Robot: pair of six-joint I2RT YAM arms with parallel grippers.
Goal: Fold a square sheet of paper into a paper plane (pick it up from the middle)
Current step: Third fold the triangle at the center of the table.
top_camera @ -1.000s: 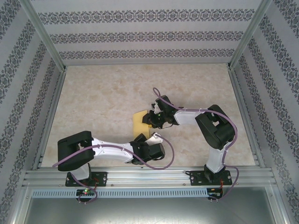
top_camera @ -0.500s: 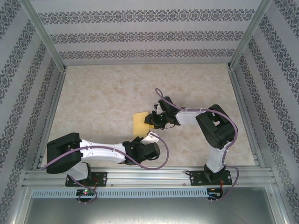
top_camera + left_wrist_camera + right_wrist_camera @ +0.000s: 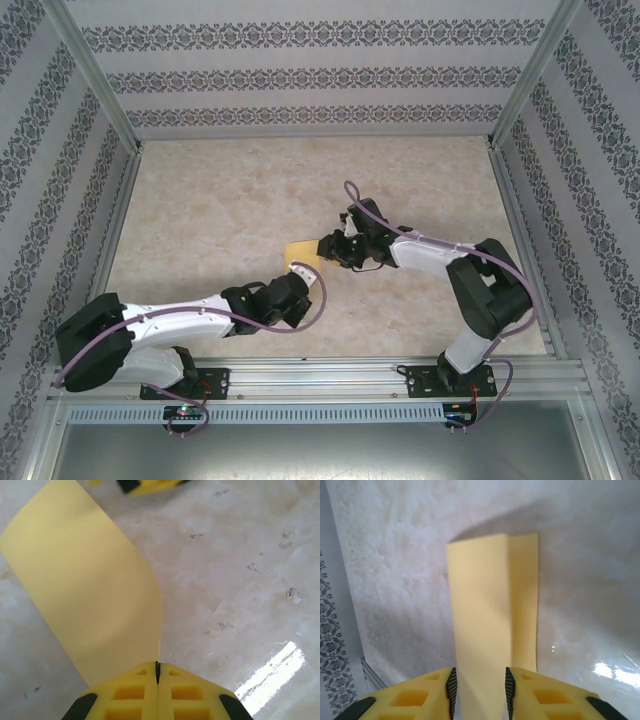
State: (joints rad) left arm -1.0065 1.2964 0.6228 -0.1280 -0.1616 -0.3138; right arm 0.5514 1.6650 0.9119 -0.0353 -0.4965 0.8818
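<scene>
Two-arm step: we are creasing the square sheet of paper (image 3: 85,580).
Left gripper (image 3: 157,666): pinching its edge.
Right gripper (image 3: 479,677): jaws parted.
Next: probably flattening the crease.

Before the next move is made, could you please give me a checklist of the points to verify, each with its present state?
1. Left gripper shut on the yellow paper: ok, the paper's edge is pinched between its fingers.
2. Right gripper gripping the paper: not ok; its jaws stand apart with the paper between them.
3. Paper untorn: ok, no tear is visible.
4. Lengthwise fold present: ok, it shows in the right wrist view.
5. Plane finished: not ok, the far end is square, with no pointed tip yet.
</scene>
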